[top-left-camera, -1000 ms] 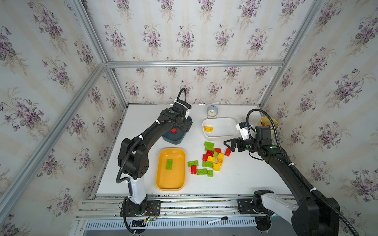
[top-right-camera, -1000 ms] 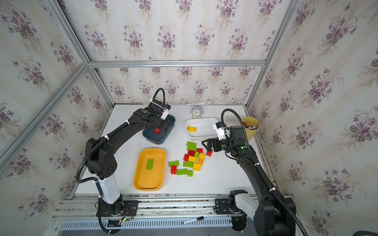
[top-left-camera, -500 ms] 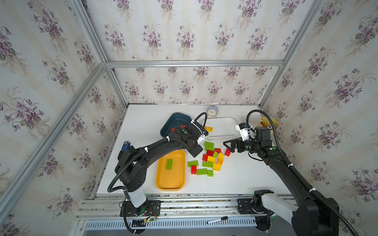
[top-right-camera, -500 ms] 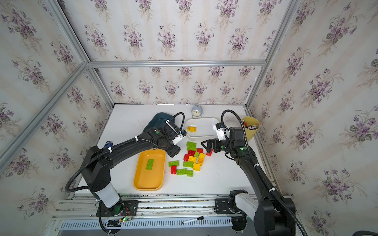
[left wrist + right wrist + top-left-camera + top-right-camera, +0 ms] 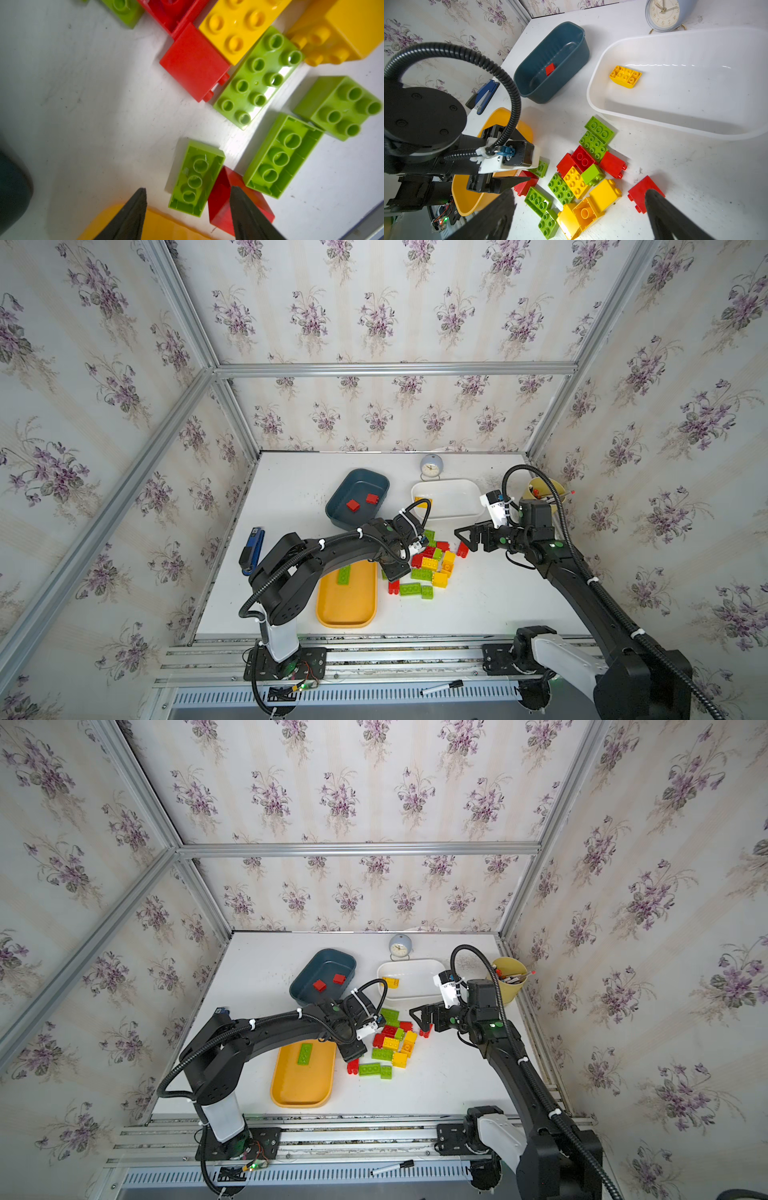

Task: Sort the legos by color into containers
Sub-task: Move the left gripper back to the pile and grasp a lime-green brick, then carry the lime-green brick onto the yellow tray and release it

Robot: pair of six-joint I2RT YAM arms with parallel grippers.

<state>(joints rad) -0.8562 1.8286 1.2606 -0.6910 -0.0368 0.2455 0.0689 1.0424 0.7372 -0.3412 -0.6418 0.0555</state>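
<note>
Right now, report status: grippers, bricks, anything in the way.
Left gripper open, straddling an upturned green brick by the yellow tray. Right gripper open by a lone red brick. Pile mostly unsorted. A red brick abuts that green one, under one finger.

The legos (image 5: 428, 562) are red, lime green and yellow, the tabletop (image 5: 498, 605) white. The deep tray (image 5: 357, 485) is dark blue-grey, the shallow tray (image 5: 347, 605) yellow-orange, the third tray (image 5: 453, 502) white. The wallpaper (image 5: 374, 315) shows purple flowers on cream stripes.

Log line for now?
left end effector: open over green brick | right end effector: open | blue tray: two red | white tray: one yellow | orange tray: one green
</note>
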